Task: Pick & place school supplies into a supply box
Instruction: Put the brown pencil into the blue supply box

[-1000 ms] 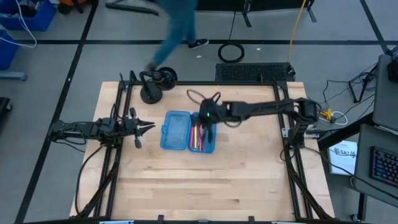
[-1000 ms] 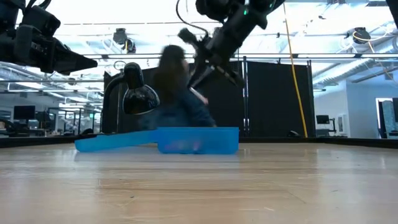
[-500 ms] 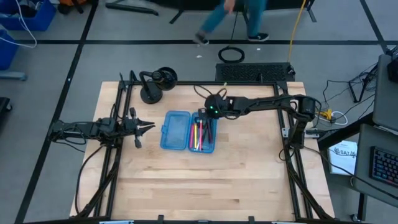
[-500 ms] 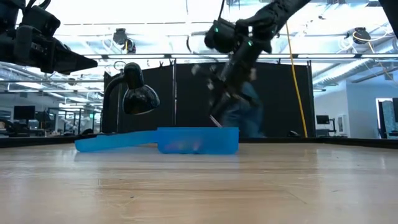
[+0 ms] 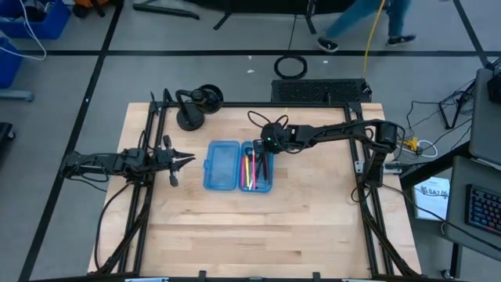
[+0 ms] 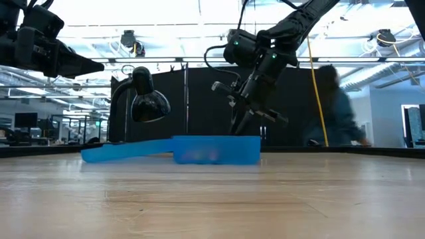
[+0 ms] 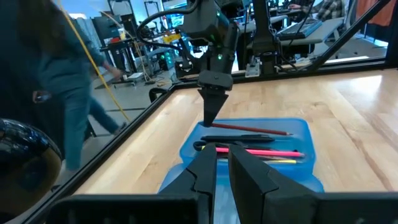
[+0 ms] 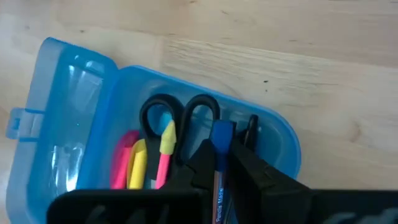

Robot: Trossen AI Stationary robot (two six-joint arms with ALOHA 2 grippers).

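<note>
1. Since the earlier frame my right tool (image 5: pixel 259 150) has dropped from above the supply box (image 5: pixel 238 165) to its far end, by the worktop's (image 5: pixel 235 235) far edge; the person (image 6: pixel 339 113) has walked on across the room.
2. That tool's fingers are pinched nearly shut on a blue-tipped pencil (image 8: pixel 219 149), which lies nearly level in the box half that holds the supplies.
3. Black-handled scissors (image 8: pixel 177 115), a pink pen (image 8: pixel 163 155), a yellow pen (image 8: pixel 137 163) and a red pencil (image 7: pixel 245 127) lie in that half; the other half lies flat beside it.
4. My left tool (image 5: pixel 185 160) hangs in the air near the worktop's left edge, fingers almost together, holding nothing.
5. A black lamp (image 5: pixel 194 106) stands at the far left corner.
</note>
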